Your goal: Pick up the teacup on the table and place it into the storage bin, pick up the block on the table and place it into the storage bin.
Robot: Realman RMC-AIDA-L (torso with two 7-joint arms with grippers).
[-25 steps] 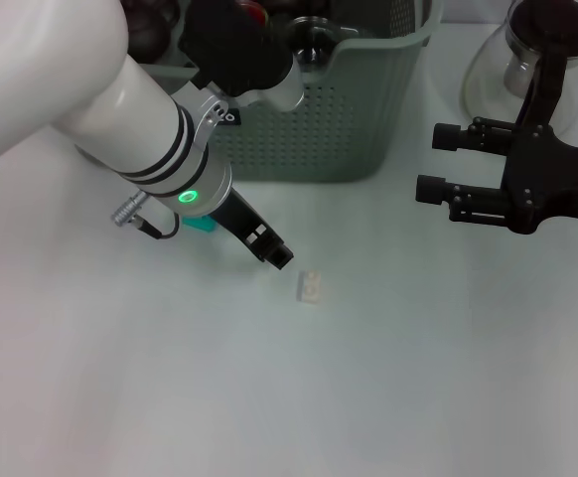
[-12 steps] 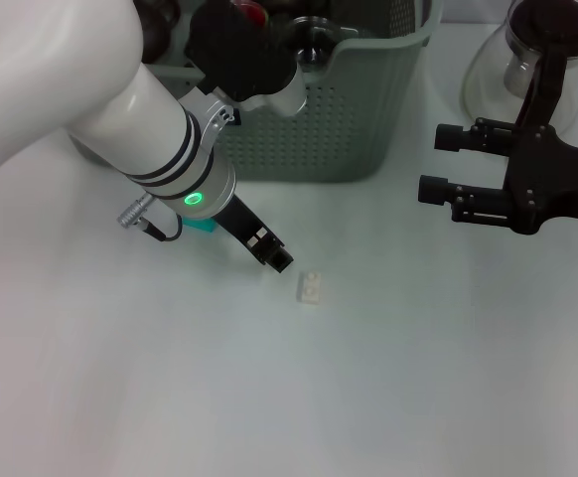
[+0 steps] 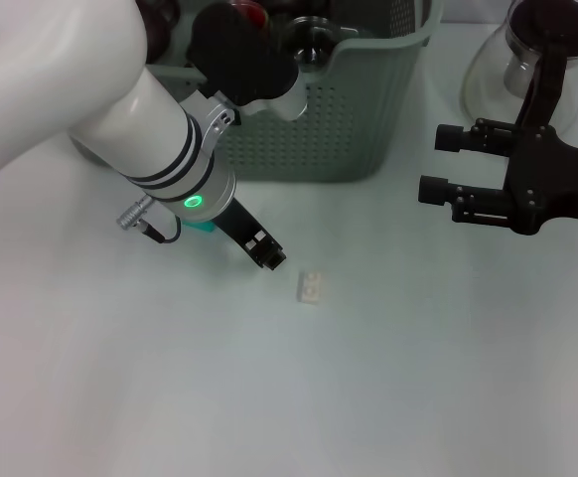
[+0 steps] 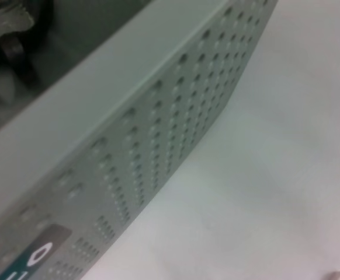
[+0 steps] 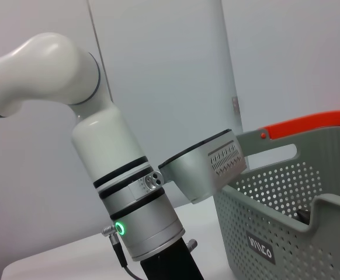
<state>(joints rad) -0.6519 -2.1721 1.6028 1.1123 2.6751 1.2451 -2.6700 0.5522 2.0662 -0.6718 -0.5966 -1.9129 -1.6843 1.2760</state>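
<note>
Small whitish block (image 3: 311,286) flat on the white table (image 3: 388,388), out in the open, in front of the storage bin (image 3: 368,119) and well apart from it. Not gripped, nothing touching it.

Left gripper (image 3: 269,257) low over the table, just beside the block on its bin side, angled down toward it, not touching. Wide or narrow: cannot tell from any view. Nothing seen held.

Small teal piece (image 3: 202,225) on the table under the left arm (image 3: 160,149), mostly hidden by the wrist. Green ring light lit on that wrist.

Grey-green perforated storage bin at the back of the table, behind the left arm. Rounded metallic item (image 3: 314,35) inside near the front wall, kind unclear; dark and red shapes farther back, too hidden to name. Small black label (image 5: 259,247) with white lettering on the bin's wall in the right wrist view, with the left arm standing beside the bin there. Left wrist view filled by the bin's perforated wall seen close and the bare table beside it.

Right gripper (image 3: 436,162) off to the right, raised, well apart from the block and beside the bin; fingers (image 3: 450,137) spread wide, empty.

Glass teapot (image 3: 537,50) with black handle at the far right rear, behind the right gripper.
</note>
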